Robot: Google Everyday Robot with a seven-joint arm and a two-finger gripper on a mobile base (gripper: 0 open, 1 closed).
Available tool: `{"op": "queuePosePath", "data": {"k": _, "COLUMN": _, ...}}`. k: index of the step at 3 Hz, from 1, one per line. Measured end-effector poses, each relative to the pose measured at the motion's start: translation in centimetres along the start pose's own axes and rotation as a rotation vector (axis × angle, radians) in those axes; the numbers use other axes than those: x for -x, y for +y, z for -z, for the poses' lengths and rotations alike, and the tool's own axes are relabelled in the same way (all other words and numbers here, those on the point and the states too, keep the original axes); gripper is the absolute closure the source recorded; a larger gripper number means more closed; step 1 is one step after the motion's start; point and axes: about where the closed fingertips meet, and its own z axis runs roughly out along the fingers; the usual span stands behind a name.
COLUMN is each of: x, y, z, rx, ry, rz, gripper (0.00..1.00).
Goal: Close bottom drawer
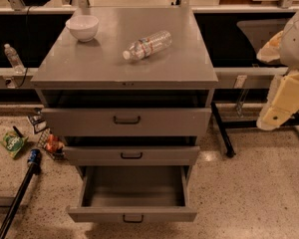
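Note:
The bottom drawer (132, 214) of the grey metal cabinet is pulled far out; its shallow tray is empty and its slim front panel carries a small black loop handle (132, 218). The middle drawer (131, 156) and the top drawer (125, 121) above it stand slightly out. My gripper (283, 102), cream-coloured, hangs at the right edge of the view, to the right of the cabinet at about top drawer height, well apart from the bottom drawer.
On the cabinet top (89, 68) stand a white bowl (82, 27) and a lying plastic water bottle (147, 45). Snack bags (12, 143) and a blue-tipped black pole (21, 193) lie on the floor at left. A black table leg (222, 133) stands at right.

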Motion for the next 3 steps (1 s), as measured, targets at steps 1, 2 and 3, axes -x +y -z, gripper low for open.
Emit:
{"op": "queuePosePath", "data": {"k": 1, "x": -0.7, "y": 0.4, "z": -4.2, "rx": 0.014, "ry": -0.047, "rz": 0.002, "gripper": 0.47}}
{"op": "queuePosePath", "data": {"k": 2, "x": -2.0, "y": 1.2, "z": -11.4, "rx": 0.048, "ry": -0.123, "rz": 0.024, "gripper": 0.7}}
{"op": "queuePosePath", "data": {"k": 3, "x": -3.3, "y": 2.4, "z": -19.6, "rx": 0.088, "ry": -0.194, "rz": 0.029, "gripper": 0.93}}
